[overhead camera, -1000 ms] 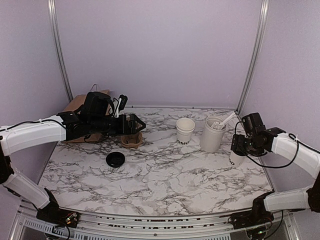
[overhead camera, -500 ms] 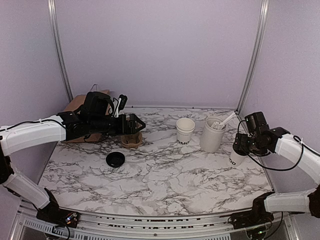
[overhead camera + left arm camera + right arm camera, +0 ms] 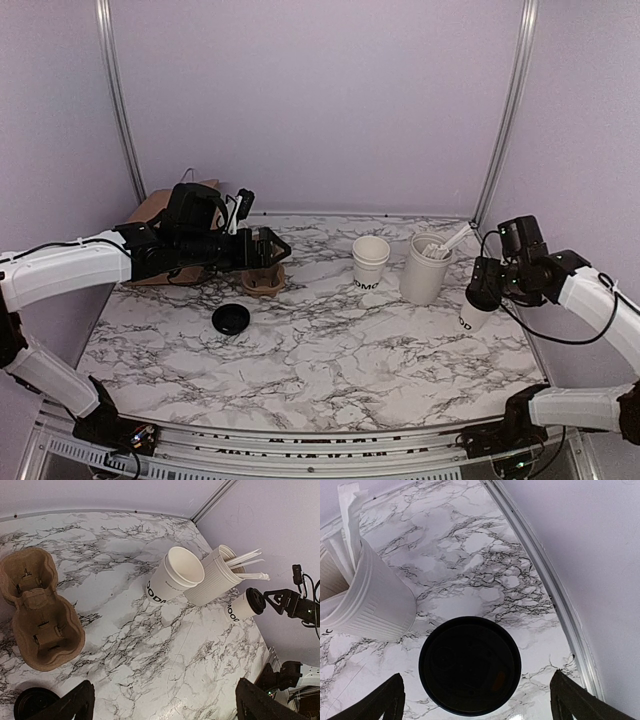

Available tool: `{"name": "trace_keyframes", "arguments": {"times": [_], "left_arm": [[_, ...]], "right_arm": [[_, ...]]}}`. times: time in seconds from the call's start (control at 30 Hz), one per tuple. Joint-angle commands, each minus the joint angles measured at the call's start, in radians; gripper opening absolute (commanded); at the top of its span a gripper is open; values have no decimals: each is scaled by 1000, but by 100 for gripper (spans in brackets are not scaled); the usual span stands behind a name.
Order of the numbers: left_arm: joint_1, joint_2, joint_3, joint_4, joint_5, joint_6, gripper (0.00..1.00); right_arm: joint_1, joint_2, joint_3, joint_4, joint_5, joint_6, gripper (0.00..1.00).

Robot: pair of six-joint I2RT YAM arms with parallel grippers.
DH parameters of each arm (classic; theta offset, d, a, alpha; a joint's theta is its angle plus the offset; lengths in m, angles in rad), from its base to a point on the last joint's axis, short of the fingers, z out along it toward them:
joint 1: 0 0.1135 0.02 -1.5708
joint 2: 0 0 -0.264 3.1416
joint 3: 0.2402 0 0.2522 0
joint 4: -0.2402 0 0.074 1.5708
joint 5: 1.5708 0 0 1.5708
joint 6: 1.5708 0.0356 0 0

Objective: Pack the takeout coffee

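Nearest on the table [image 3: 330,370], seen from the top camera, are two things. At 9 o'clock lies a loose lid [image 3: 231,319], flat and alone. At 3 o'clock stands the cup [image 3: 470,318], upright, lettering low on its side, with its own black lid [image 3: 470,665] already on.

The right gripper [image 3: 484,293] hangs over that cup. Its wrist view looks straight down on the lid, one finger at each side and clear of it: the claw is released and holds nothing. How far the fingers reach down the cup wall I cannot tell.

Farther back, at 10 o'clock, the brown carrier [image 3: 265,281] sits with both wells empty. The left gripper [image 3: 270,248] hovers just above it, also released and empty. At 1 o'clock is the stack [image 3: 370,262] of cups, and at 2 o'clock, touching or nearly touching it, the tub [image 3: 422,275] of utensils. A bag [image 3: 160,208] stands in the far 10 o'clock corner.

The step in hand looks like the right claw's withdrawal from the capped cup. The next move calls for the right claw to keep rising, still open, clear of the lid. It must keep off the tub at its 9 o'clock side, leaving the cup where it stands.
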Motion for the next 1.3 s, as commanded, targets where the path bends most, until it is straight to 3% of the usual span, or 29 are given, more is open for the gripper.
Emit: {"name": "trace_keyframes", "arguments": {"times": [0.0, 0.13, 0.63, 0.97, 1.1, 1.27], "left_arm": [[7, -36, 19, -11, -3, 12, 99], [8, -40, 16, -13, -3, 4, 99], [20, -130, -63, -38, -2, -30, 99], [29, -172, -120, -47, 2, -40, 99], [39, -176, -128, -65, -42, -59, 99], [54, -157, -111, -137, -141, -54, 99]], "right_arm": [[-6, -37, 77, 1, -46, -32, 98], [33, -30, 132, -13, -58, -40, 98], [364, 67, 384, -118, 88, 74, 97], [631, 246, 606, -217, 248, 155, 97], [687, 341, 674, -190, 230, 131, 97], [695, 436, 668, -19, 59, 45, 96]]}}
